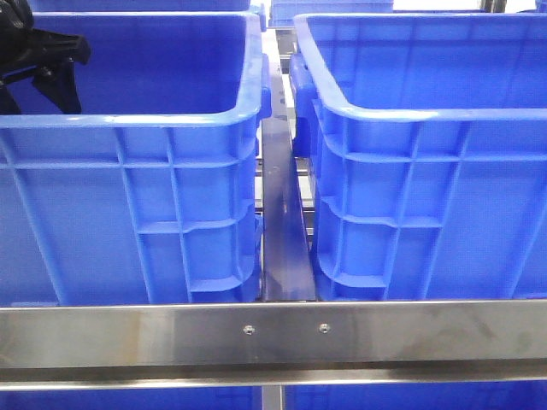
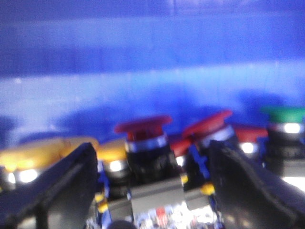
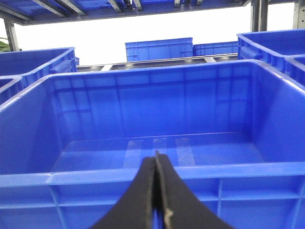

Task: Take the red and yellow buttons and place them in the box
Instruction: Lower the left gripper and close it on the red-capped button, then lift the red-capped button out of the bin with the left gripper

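Red button (image 2: 143, 128) sits between the left claw (image 2: 152, 191)'s spread fingers; I'd centre first, then pinch. Right claw (image 3: 157, 191) is pressed together.

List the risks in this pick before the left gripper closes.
The red button between the open left gripper fingers is packed tight against another red button and a yellow button, so the close may snag a neighbour. The left wrist view is blurred, so alignment is uncertain.
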Controlling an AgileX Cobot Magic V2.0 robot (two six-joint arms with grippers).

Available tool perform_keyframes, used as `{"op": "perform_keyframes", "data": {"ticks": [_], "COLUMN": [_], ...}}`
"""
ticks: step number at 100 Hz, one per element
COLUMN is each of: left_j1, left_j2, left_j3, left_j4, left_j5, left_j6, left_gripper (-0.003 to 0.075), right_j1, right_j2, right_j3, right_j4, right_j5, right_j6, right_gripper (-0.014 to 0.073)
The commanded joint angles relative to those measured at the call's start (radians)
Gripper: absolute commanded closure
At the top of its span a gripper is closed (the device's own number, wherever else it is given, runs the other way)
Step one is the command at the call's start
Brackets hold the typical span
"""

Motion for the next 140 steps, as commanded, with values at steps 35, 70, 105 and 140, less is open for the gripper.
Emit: {"op": "perform_keyframes", "data": {"ticks": [35, 70, 105, 140], "left_j1": [0.012, 0.012, 0.012, 0.012], "left_j2": [-0.043, 0.005, 0.049, 0.049], "left_j3": [-0.034, -0.034, -0.034, -0.034], "left_j4": [-0.006, -0.006, -0.006, -0.006], "left_j5": [-0.064, -0.052, -0.055, -0.057], "left_j6": [-0.012, -0.012, -0.012, -0.012], "left_gripper": [0.0281, 0.0281, 0.0281, 0.0537], "right_j1": [0.003, 0.003, 0.003, 0.003], "right_j2": [-0.021, -0.021, -0.021, -0.021], "right_j3": [-0.002, -0.002, -0.002, -0.002], "right_j4": [-0.005, -0.005, -0.005, -0.005], "right_j5": [-0.084, -0.084, -0.084, -0.084], "right_j6": [-0.004, -0.004, -0.004, -0.004], "right_gripper": [0.0662, 0.0662, 0.0662, 0.0662]}}
